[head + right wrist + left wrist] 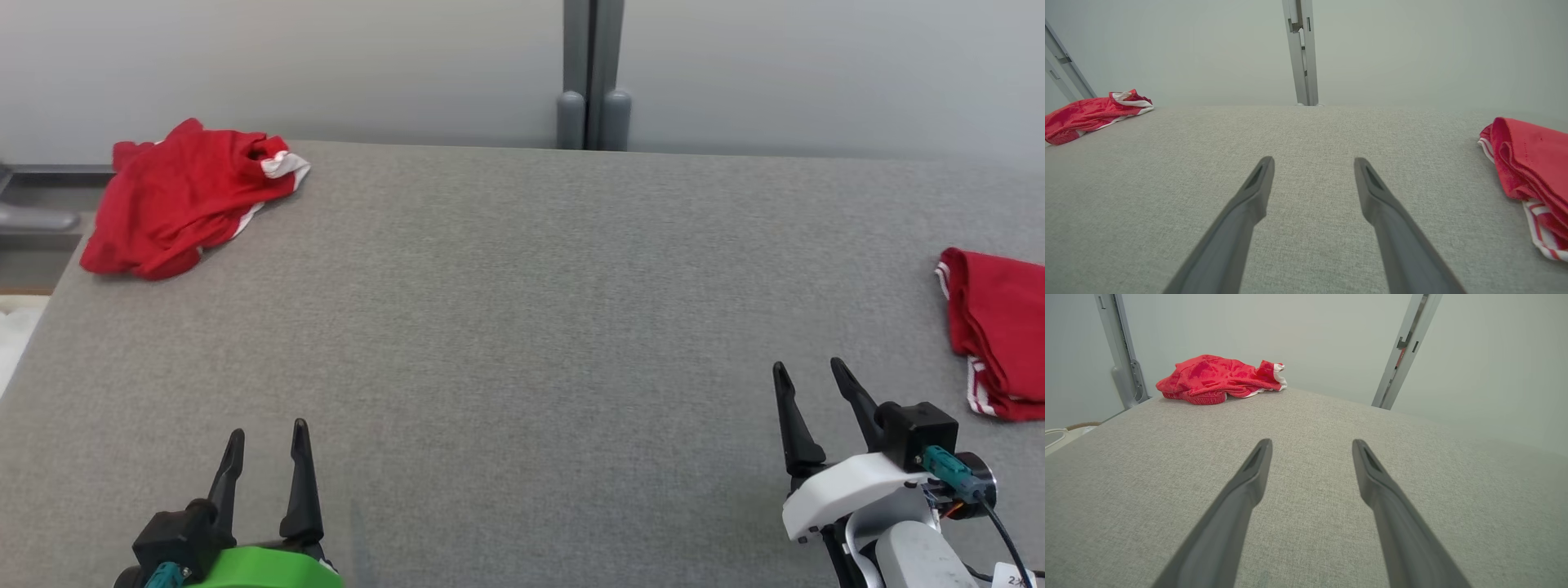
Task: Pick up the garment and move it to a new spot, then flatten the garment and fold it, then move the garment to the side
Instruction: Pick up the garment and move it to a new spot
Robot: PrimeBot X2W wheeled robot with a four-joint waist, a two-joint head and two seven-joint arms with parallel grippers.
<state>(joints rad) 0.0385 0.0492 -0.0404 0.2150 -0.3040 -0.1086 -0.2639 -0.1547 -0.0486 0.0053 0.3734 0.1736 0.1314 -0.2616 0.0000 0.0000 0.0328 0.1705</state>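
Both grippers gape wide, empty — crumpled red garment [184,200] far ahead-left of left gripper [269,428], folded red garment [1000,327] near, right of right gripper [808,365].

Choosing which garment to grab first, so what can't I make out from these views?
Folded red garment with white stripes, right side of the grey fabric-covered table: cut off by the right edge in head and right wrist views.
Crumpled red garment with white trim, far left corner: its own bunched folds hide its shape; right wrist view's left edge crops it.

Table [522,327] — rough woven cloth, v. matt; garment [180,200] — soft cloth, also matt.
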